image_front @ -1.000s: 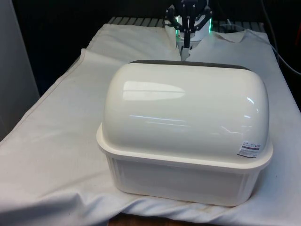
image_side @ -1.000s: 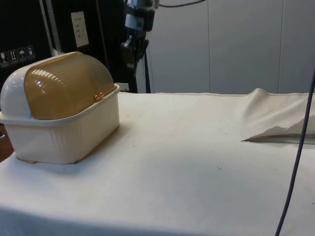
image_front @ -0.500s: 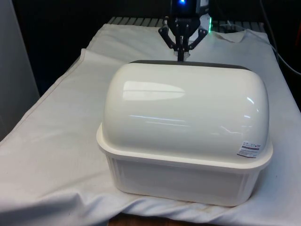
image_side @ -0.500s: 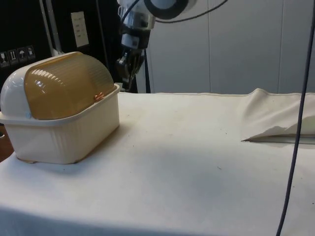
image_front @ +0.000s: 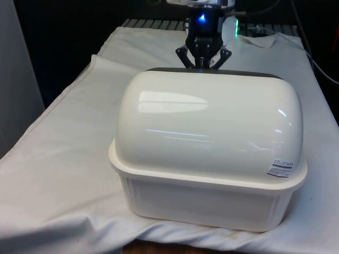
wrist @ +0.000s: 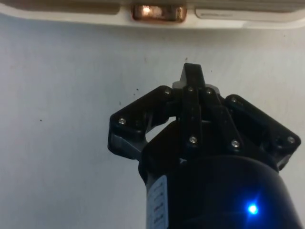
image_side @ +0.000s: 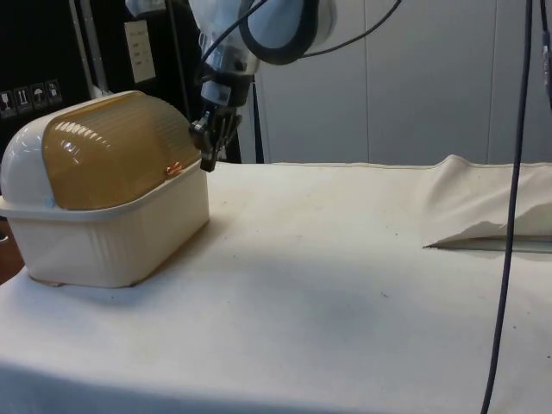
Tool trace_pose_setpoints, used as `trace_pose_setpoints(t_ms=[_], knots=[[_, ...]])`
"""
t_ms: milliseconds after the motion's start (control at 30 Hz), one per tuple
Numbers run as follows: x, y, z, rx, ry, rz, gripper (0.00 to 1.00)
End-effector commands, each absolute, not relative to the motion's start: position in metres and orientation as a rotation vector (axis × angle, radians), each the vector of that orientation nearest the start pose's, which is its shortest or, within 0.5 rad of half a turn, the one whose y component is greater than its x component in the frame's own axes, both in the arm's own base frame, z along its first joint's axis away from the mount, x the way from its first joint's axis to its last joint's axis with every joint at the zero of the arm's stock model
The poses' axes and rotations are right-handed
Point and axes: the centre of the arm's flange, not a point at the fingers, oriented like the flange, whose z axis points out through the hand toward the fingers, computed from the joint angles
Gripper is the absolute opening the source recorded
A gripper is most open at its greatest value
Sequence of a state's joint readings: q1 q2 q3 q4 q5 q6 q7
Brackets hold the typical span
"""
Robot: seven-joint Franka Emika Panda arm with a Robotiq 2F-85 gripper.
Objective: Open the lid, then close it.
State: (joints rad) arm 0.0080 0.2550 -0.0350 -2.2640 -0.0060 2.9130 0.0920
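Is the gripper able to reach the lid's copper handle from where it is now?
Probably yes. The gripper hangs beside the box, near the handle at the lid's lower edge. Its fingers are shut, and only bare cloth lies between.

Bread box (image_front: 209,153): we see it on the cloth (image_front: 58,159).
Gripper (image_side: 210,148): just beside the box's handle (image_side: 173,169), at its 12 o'clock in the front view.
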Motion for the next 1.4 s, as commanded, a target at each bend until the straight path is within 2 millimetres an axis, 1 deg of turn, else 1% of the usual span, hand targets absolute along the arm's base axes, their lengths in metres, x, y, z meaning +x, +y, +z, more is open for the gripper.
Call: trace_pose_setpoints(t_ms=[0,33,67,100,267,367,500,900,933,1033,1367], knots=[[0.575,-0.016,0.289,-3.075,0.182,-0.634,0.00],[0.577,-0.014,0.289,-3.074,0.180,-0.637,0.00],[0.574,-0.014,0.289,-3.073,0.170,-0.616,0.00],[0.578,-0.014,0.288,-3.074,0.182,-0.636,0.00],[0.584,-0.008,0.288,-3.068,0.181,-0.640,0.00],[0.584,-0.006,0.288,-3.064,0.168,-0.627,0.00],[0.589,-0.003,0.287,-3.062,0.177,-0.641,0.00],[0.596,-0.004,0.286,-3.057,0.180,-0.648,0.00],[0.594,-0.004,0.287,-3.059,0.171,-0.640,0.00],[0.598,-0.004,0.286,-3.056,0.181,-0.653,0.00],[0.605,-0.005,0.286,-3.053,0.185,-0.665,0.00]])
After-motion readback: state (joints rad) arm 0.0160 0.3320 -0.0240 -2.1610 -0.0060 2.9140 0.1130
